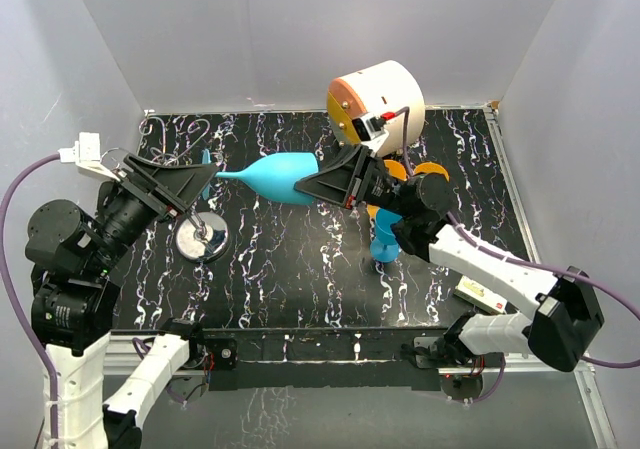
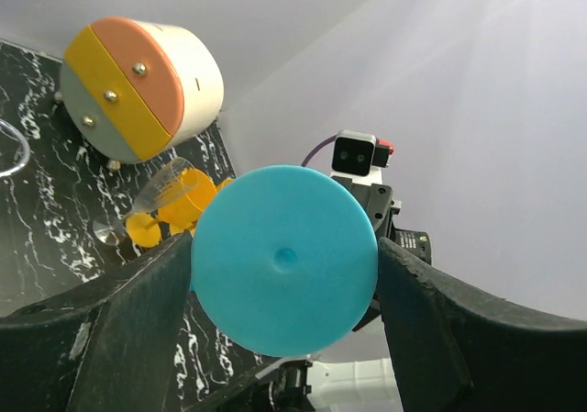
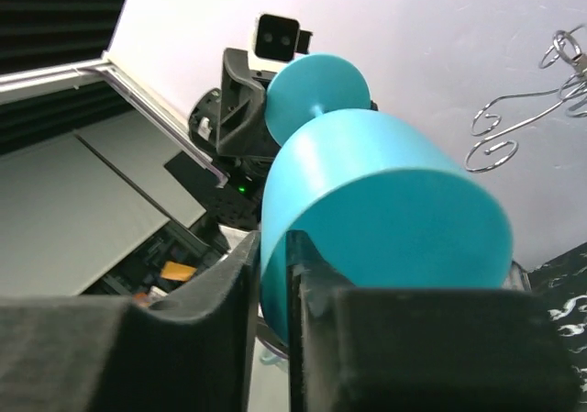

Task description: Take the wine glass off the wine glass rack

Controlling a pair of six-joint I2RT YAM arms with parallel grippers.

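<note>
Two YAM arms share one turquoise wine glass (image 1: 285,174) in mid-air, lying sideways above the black marbled table (image 1: 300,279), foot to the L, bowl to the R. R gripper (image 1: 312,185) is clamped on the bowl's rim end; the R wrist cam shows the turquoise wall pinched between its dark fingers (image 3: 234,293). L gripper (image 1: 205,181) stands spread wide w/ the glass's round foot between its fingers (image 2: 138,320); seen from the L wrist, the foot's rim seems to meet both pads, but whether it is actually gripped cannot be told. The glass is off the wine glass rack (image 1: 200,237), whose shiny disc base sits on the table just below the L gripper, its curled wire arms apart from the glass. At rear R, a round white-and-orange cabinet (image 1: 375,99); near it, orange glasses (image 1: 430,169) and a second blue glass (image 1: 385,239) under the R arm.
</note>
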